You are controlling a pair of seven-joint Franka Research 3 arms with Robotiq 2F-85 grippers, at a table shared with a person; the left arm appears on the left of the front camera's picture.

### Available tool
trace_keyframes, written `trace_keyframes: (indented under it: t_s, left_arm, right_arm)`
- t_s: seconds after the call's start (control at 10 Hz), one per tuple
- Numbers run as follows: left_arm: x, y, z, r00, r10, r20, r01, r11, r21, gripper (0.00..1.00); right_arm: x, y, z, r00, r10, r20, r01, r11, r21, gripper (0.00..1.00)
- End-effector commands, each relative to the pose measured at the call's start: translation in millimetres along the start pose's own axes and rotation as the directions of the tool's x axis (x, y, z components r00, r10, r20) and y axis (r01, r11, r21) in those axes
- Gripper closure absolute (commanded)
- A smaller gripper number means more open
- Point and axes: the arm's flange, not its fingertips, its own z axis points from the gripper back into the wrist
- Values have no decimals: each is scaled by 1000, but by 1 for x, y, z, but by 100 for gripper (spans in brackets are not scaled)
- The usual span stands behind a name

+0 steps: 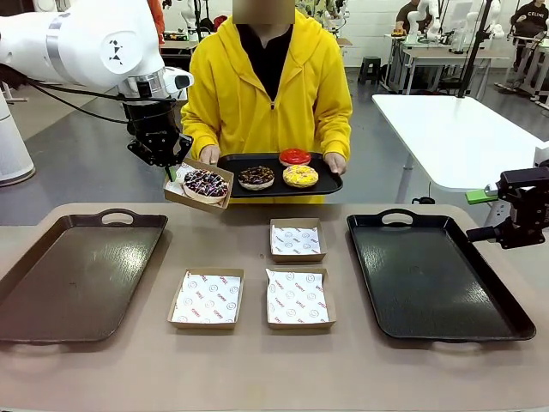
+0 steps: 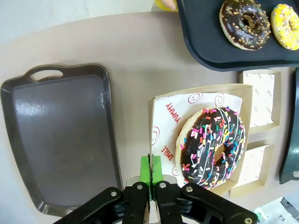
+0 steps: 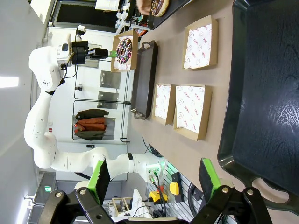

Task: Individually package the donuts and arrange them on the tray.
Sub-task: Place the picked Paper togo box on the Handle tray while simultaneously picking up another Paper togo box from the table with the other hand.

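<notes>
Donuts: dark ring donut (image 1: 206, 183) with coloured sprinkles and white drizzle, lying in a shallow cardboard box (image 2: 168, 116) lined with printed paper. A glossy red donut (image 1: 287, 159), a chocolate donut (image 1: 247, 178) and a yellow donut (image 1: 292, 178) sit on the smooth black tray (image 1: 236, 163) in the person's hands.
Left claw: the left gripper (image 2: 150, 172) has its green pads pressed together on the box's wall, holding the box tilted above the table (image 1: 257, 378), just at 9 o'clock of the person's tray.
Right claw: the right gripper (image 1: 482, 215) is spread wide and holds nothing, at 3 o'clock beside the black tray (image 1: 429, 275).
Around: three empty lined boxes (image 1: 207, 299) sit mid-table, with a matte brown handled tray (image 1: 77, 275) at 9 o'clock of them.
</notes>
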Motion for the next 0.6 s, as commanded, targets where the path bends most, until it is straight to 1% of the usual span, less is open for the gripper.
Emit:
trace_keyframes:
  t_s: [0.0, 0.1, 0.2, 0.3, 0.4, 0.5]
  left_arm:
    - [0, 0, 0, 1000, 0, 0, 0, 1000, 0, 99]
    - [0, 18, 1, 1000, 3, -26, -4, 999, -37, 99]
    - [-2, 38, 10, 999, -10, -47, 8, 999, -43, 99]
    - [-14, 56, 15, 999, -13, -45, 11, 999, -47, 99]
    - [-23, 79, 23, 998, -19, -60, 16, 999, -41, 99]
    - [-30, 98, 27, 997, 2, -74, -6, 998, -55, 99]
  right_arm:
    - [0, 0, 0, 1000, 0, 0, 0, 1000, 0, 0]
    - [23, 9, -11, 999, -34, 0, 34, 997, -70, 0]
    - [53, 24, -23, 999, -39, 12, 41, 988, -149, 0]
    - [83, 38, -35, 998, -68, -2, 66, 972, -227, 0]
    - [117, 60, -52, 997, -78, 9, 77, 951, -298, 0]
    - [141, 77, -71, 997, -71, 1, 67, 930, -362, 0]
